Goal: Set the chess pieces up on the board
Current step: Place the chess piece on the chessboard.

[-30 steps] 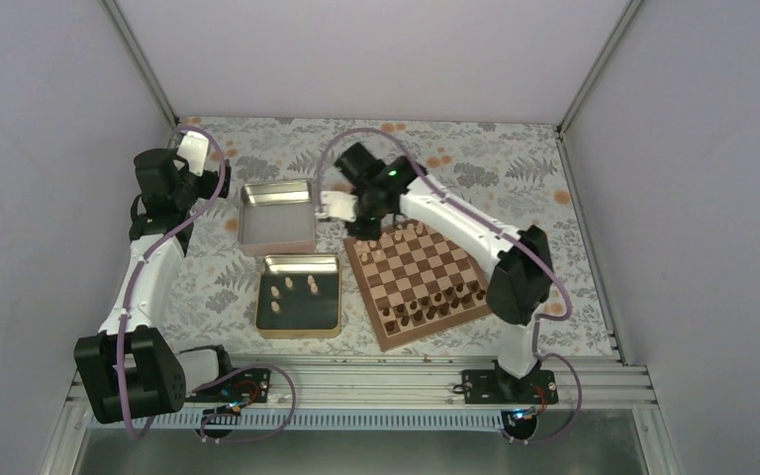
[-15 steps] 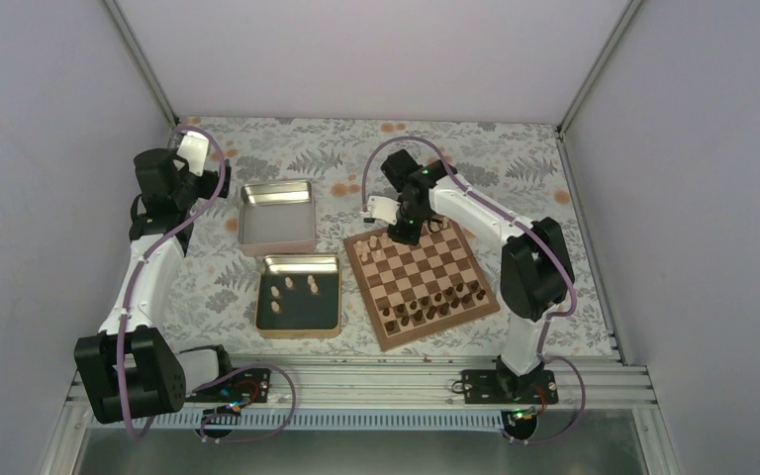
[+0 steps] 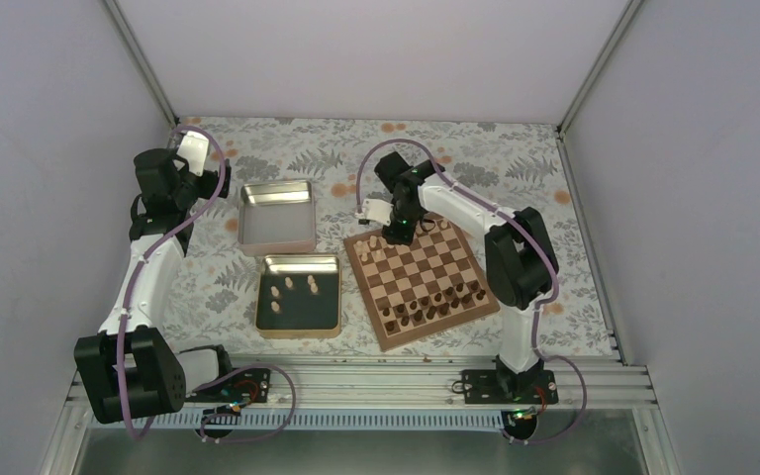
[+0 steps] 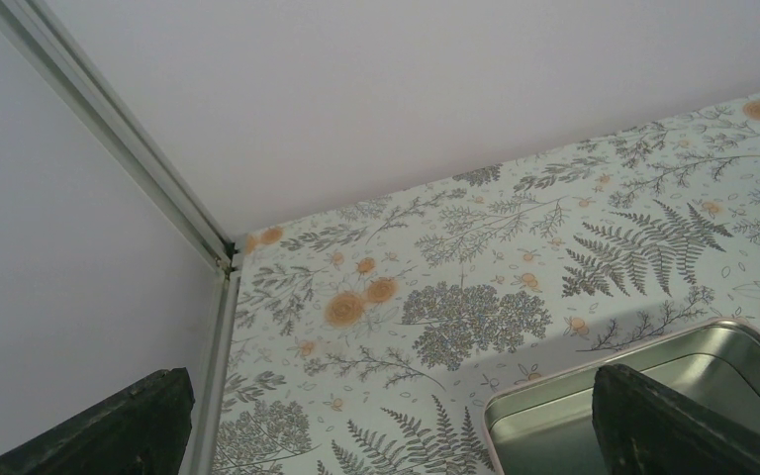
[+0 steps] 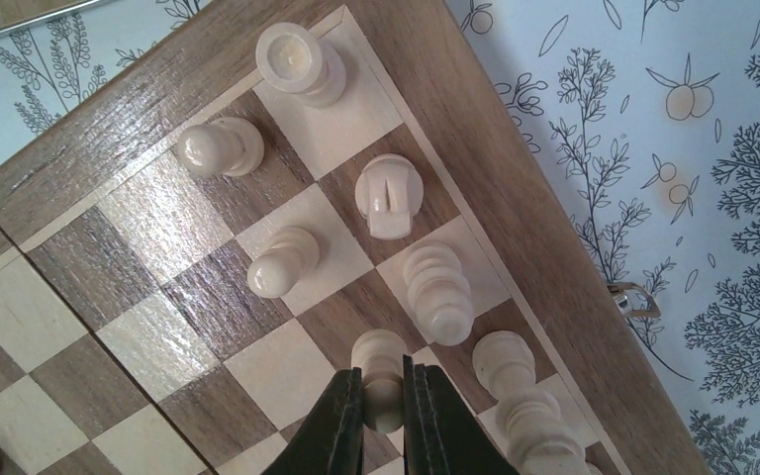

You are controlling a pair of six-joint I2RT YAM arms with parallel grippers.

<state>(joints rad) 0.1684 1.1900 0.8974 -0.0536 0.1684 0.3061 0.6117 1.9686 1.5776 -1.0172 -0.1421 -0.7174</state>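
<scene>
The board (image 3: 386, 336) lies right of centre, turned a little. Pale chess pieces (image 3: 368, 249) stand along its far rows and dark ones (image 3: 435, 302) along its near rows. My right gripper (image 3: 397, 233) hangs over the far edge, shut on a pale pawn (image 5: 380, 368) held just above a square. Close round my right gripper (image 5: 381, 384) stand a rook (image 5: 297, 61), a knight (image 5: 388, 193), two pawns (image 5: 282, 262) and a taller piece (image 5: 438, 287). Several more pale pieces (image 3: 292, 287) lie in a tin. My left gripper (image 4: 386, 450) is open over the tablecloth, holding nothing.
A dark-bottomed tin (image 3: 329, 322) sits left of the board, with an empty silver tin (image 3: 276, 218) behind it. The corner of the silver tin (image 4: 594, 396) shows by my left fingers (image 4: 673, 426). Grey walls enclose the flowered tablecloth (image 3: 495, 168).
The right arm has swung right from the board's far-left corner to over its far rows and come down a little. The left arm has not moved.
</scene>
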